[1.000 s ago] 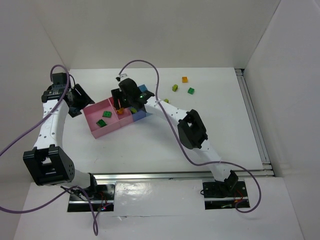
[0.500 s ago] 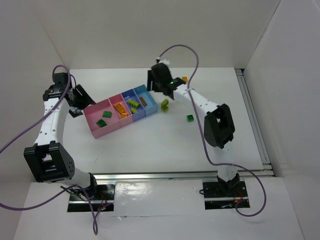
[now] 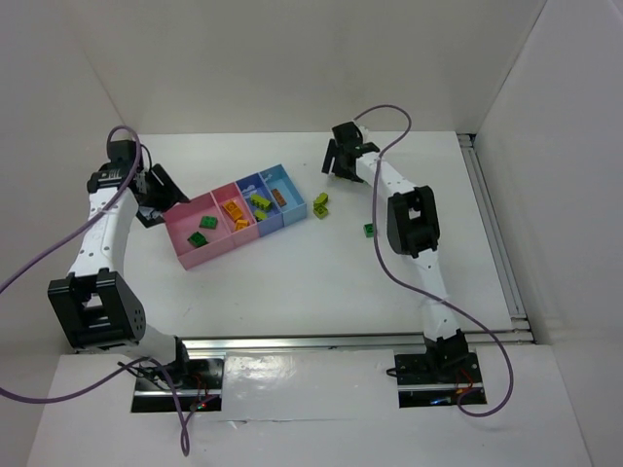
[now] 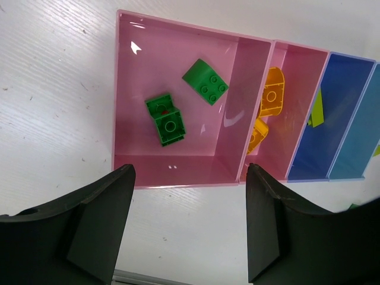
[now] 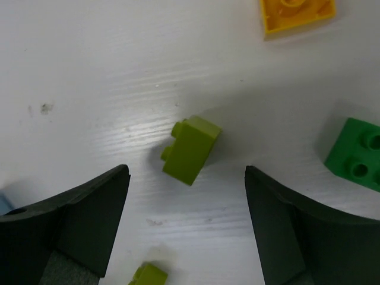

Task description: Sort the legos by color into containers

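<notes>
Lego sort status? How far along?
Done: dark green bricks in the big pink bin, orange bricks in the next pink bin. In hand: nothing; right gripper open above a lime brick. Left: it, two more lime bricks, an orange brick, a dark green brick, all loose.

legos [image 3: 232, 209] in pink-blue bins [image 3: 190, 251], others [image 3: 320, 204] loose

The white, grained table [image 3: 292, 282] carries a joined row of four shallow plastic bins [image 4: 178, 171], two pink and two blue, set askew. Just beside the row's light-blue end lie two small lime-green studded plastic bricks [image 3: 321, 200]. A dark green studded brick [image 3: 370, 230] sits farther right, and an orange studded brick [image 5: 297, 12] lies apart from them.
</notes>
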Robot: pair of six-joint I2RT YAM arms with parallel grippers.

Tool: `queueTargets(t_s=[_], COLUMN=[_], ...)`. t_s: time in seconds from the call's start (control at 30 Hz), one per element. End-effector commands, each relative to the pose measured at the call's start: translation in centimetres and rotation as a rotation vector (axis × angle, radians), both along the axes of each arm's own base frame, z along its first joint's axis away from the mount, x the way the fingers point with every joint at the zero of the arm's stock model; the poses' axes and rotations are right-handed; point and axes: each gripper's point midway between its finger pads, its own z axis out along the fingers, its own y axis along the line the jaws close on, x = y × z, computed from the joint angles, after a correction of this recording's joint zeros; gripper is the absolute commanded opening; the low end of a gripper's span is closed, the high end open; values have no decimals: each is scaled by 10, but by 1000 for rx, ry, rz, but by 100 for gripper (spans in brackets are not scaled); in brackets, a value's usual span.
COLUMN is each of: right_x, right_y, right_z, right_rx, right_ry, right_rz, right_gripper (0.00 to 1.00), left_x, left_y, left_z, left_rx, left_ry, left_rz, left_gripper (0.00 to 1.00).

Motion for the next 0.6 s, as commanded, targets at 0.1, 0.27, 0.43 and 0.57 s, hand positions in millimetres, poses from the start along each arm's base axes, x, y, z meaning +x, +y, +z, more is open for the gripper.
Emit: queueTargets(t_s=[0.1, 0.27, 0.43, 0.57], right_x=[25, 38, 31, 19], right_y=[12, 11, 6, 5], right_z=[8, 12, 16, 28], right_rx=[78, 70, 39, 16], right_ry=[-68, -96, -94, -91], right_rz=[6, -21, -54, -51], right_gripper=[78, 59, 37, 21], left_x=[6, 2, 1, 1], left_y=[-3, -2, -1, -4], left_z=[28, 32, 35, 35], left_rx=[41, 51, 61, 46], left_ry=[-89, -101, -108, -111], left_rz=[-43, -37, -32, -43], left_gripper=[77, 77, 77, 77])
